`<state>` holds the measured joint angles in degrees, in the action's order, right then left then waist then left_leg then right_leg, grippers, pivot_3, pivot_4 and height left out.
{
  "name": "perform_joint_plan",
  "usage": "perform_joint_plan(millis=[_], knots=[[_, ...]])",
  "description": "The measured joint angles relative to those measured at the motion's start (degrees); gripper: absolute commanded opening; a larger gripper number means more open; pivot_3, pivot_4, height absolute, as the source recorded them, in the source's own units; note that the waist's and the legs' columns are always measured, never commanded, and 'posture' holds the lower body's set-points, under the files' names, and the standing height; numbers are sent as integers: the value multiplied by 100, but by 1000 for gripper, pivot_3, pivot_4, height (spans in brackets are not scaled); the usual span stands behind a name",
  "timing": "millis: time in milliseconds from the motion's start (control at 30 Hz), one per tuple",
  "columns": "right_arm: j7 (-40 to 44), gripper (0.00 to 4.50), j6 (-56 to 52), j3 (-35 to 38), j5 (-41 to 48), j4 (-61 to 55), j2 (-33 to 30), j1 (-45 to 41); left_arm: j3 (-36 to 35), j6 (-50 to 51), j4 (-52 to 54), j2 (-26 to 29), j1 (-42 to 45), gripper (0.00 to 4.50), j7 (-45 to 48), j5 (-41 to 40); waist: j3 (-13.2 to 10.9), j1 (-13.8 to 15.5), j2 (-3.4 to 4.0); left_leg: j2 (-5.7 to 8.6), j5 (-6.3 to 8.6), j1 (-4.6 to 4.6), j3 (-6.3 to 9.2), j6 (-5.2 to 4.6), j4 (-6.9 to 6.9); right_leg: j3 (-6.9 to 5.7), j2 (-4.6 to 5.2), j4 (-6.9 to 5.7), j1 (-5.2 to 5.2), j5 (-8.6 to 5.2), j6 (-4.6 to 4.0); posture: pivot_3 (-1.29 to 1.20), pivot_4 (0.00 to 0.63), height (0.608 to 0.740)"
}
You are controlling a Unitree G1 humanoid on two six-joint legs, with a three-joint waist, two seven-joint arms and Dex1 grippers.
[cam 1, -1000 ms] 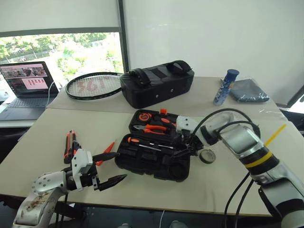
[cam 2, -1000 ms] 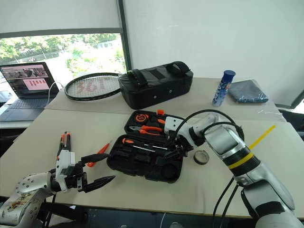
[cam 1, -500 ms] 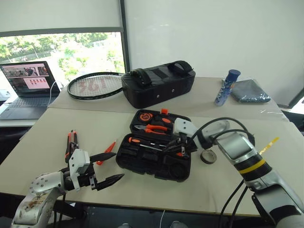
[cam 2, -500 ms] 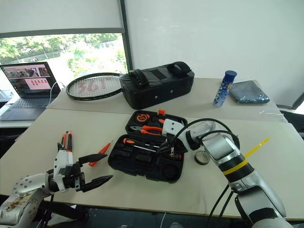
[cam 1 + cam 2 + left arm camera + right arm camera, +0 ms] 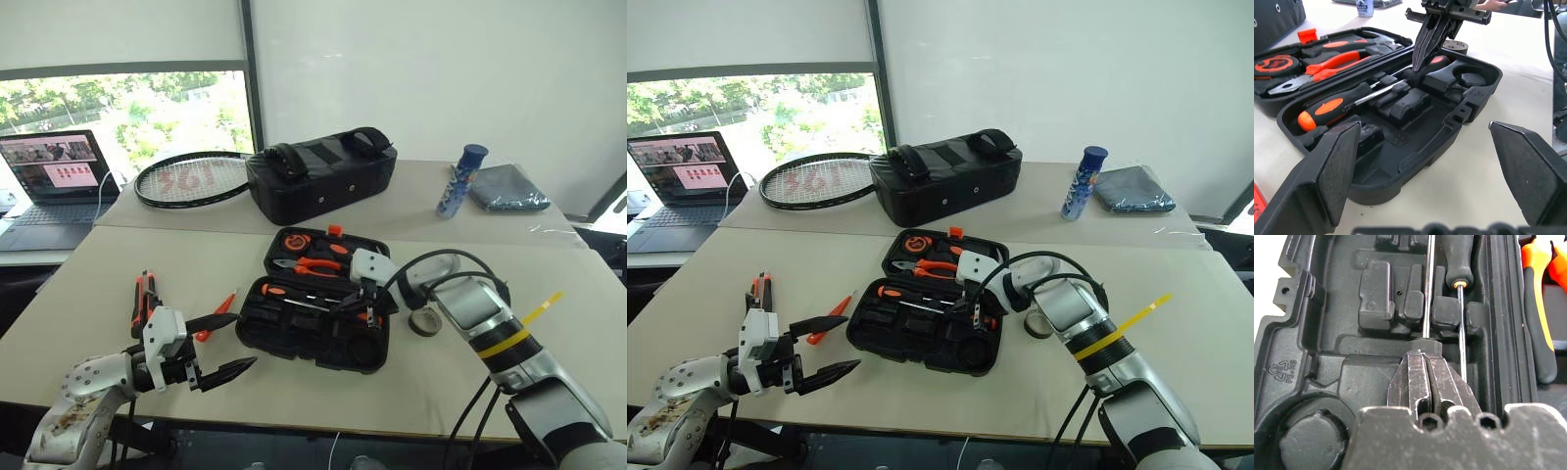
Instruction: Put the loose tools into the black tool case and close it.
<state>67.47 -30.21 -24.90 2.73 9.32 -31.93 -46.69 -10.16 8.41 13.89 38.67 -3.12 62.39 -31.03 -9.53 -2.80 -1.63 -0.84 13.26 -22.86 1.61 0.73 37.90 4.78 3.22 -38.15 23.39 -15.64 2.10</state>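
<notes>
Tool case (image 5: 313, 333) open flat, mid table, front half w/ moulded slots. Right gripper (image 5: 1426, 46) jaws pressed together, tips down on handle end of screwdriver (image 5: 1415, 76) lying in slot; firm hold unclear. Second screwdriver (image 5: 1332, 105) seated beside it. Left gripper (image 5: 223, 345) spread wide, empty, near table front edge. Utility knife (image 5: 145, 299), tester screwdriver (image 5: 217, 311) loose left of case; tape roll (image 5: 425, 321) just right of it.
</notes>
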Motion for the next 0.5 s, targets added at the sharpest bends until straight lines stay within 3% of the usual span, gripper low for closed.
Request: perform_joint_plan(millis=[333, 500], knots=[[4, 66, 31, 214, 25, -128, 88, 215, 5, 190, 171, 39, 10, 4500, -118, 17, 0, -23, -1, -3, 0, 32, -2, 0, -1, -8, -3, 7, -37, 0, -1, 0, 150, 740], [44, 66, 397, 1304, 896, -903, 10, 831, -79, 185, 159, 101, -32, 4500, -90, 12, -1, 28, 0, -3, 1, -5, 17, 0, -1, -17, 5, 11, -11, 0, 0, 0, 150, 740]])
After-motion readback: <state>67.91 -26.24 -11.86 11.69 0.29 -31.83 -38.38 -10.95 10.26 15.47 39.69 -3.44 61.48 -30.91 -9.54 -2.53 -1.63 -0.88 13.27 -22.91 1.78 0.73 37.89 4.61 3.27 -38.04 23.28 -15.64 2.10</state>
